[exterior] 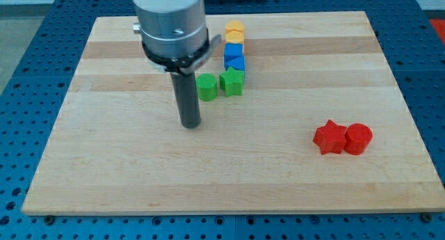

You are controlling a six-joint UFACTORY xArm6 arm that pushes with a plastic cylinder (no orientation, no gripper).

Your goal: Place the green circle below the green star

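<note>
Rod only, no hand: my tip (190, 124) rests on the worktop (104, 170), near the green circle (206, 87) at its seven o'clock; green star (232, 81) touches the circle's three o'clock side.

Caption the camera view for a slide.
My tip sits lower-left of the green circle, which is left of the green star.

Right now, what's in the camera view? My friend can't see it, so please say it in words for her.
My tip rests on a wooden board, just left of and below the green circle, which sits left of the green star. Blue blocks and yellow blocks line up above the star; a red star and red circle sit at lower right.
</note>
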